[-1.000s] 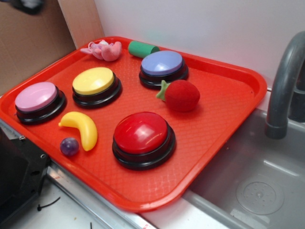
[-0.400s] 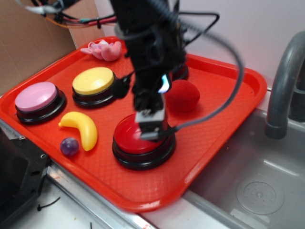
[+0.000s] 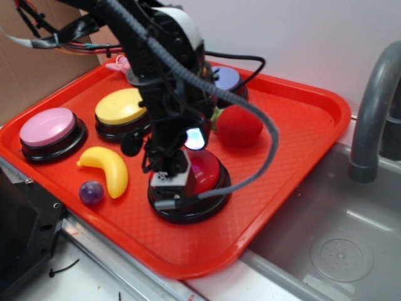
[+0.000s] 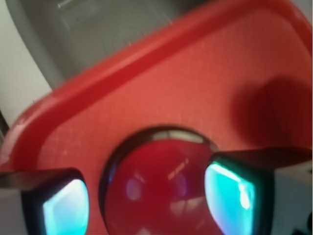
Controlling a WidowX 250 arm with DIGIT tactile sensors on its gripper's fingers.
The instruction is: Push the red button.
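Red button point(image 3: 202, 177) near the tray's point(image 3: 294, 135) front edge, directly beneath the pincer point(image 3: 169, 182). In the wrist view the fingers point(image 4: 230, 191) stand apart to either side of the dome, holding nothing. The step in hand is best done by pressing straight down on the dome's centre, avoiding its black ring. Counted: four dome buttons (red, yellow point(image 3: 119, 105), pink point(image 3: 47, 126), blue point(image 3: 229, 78)); one plush strawberry point(image 3: 239, 125); one banana point(image 3: 108, 167); one purple ball point(image 3: 91, 192).

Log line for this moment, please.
phase: press | gripper: open, over red button | fingers: straddling dome | contact: unclear | tray: other buttons untouched
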